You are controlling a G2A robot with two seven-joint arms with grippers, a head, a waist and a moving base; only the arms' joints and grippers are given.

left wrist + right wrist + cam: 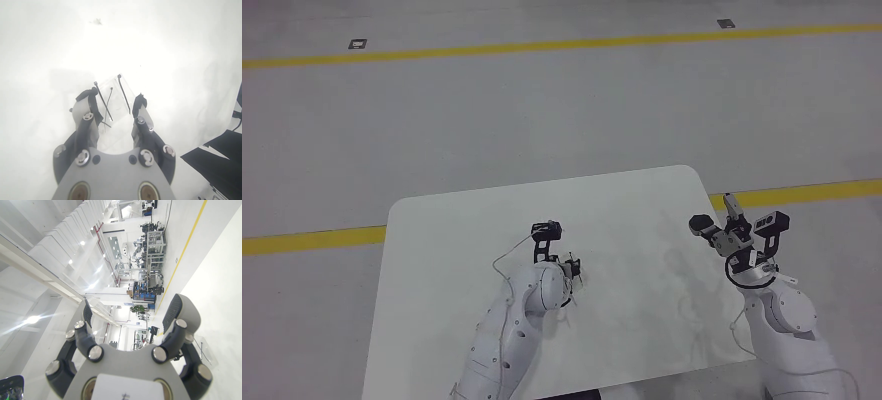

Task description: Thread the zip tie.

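Several black zip ties lie on a clear plastic tray (121, 113) on the white table (442, 260). The longest ones are a thick tie (103, 102) and another thick tie (123, 94), with a thin tie (108, 103) between them. My left gripper (116, 94) hovers just over the tray, open, its black-taped fingertips (140, 100) on either side of the ties and nothing held. It sits near the table's middle (558, 250). My right gripper (132, 303) is open and empty, raised near the table's right edge (729, 222) and pointing out into the room. The tray (205, 351) shows behind it.
The table's right edge runs close beside the right arm. A yellow floor line (542, 45) lies beyond the table. A dark speck (97, 21) sits on the tabletop beyond the tray.
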